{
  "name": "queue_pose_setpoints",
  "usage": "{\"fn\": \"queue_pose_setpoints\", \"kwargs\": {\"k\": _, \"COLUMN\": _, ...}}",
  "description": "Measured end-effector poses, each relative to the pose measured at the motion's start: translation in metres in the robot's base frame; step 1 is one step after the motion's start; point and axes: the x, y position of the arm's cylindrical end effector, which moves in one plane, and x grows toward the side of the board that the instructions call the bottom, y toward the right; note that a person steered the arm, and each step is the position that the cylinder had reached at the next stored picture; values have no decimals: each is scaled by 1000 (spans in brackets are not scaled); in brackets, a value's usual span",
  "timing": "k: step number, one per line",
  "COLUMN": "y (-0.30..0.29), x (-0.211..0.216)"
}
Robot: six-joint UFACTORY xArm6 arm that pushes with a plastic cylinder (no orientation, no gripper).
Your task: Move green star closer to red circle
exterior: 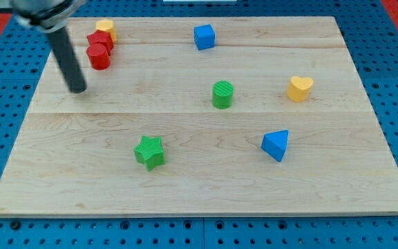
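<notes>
The green star (149, 152) lies on the wooden board (199, 187) at the lower left of centre. The red circle (98, 57) stands at the view's upper left, touching another red block (100, 40) just above it. My tip (79, 89) rests on the board a little below and left of the red circle, and well above and left of the green star. It touches no block.
A yellow block (106, 28) sits above the red pair. A blue cube (204, 36) is at top centre, a green cylinder (222, 95) in the middle, a yellow heart (300, 88) at right, a blue triangle (276, 144) at lower right.
</notes>
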Motion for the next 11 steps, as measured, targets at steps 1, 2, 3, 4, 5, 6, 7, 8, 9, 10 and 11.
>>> {"fn": "queue_pose_setpoints", "kwargs": {"k": 1, "y": -13, "x": 45}}
{"fn": "queue_pose_setpoints", "kwargs": {"k": 2, "y": 22, "x": 112}}
{"fn": "queue_pose_setpoints", "kwargs": {"k": 3, "y": 90, "x": 177}}
{"fn": "queue_pose_setpoints", "kwargs": {"k": 4, "y": 176, "x": 188}}
{"fn": "queue_pose_setpoints", "kwargs": {"k": 5, "y": 196, "x": 144}}
{"fn": "queue_pose_setpoints", "kwargs": {"k": 6, "y": 163, "x": 120}}
{"fn": "queue_pose_setpoints", "kwargs": {"k": 7, "y": 113, "x": 119}}
{"fn": "queue_pose_setpoints", "kwargs": {"k": 8, "y": 83, "x": 91}}
{"fn": "queue_pose_setpoints", "kwargs": {"k": 9, "y": 82, "x": 52}}
{"fn": "queue_pose_setpoints", "kwargs": {"k": 10, "y": 82, "x": 23}}
{"fn": "queue_pose_setpoints", "kwargs": {"k": 11, "y": 92, "x": 12}}
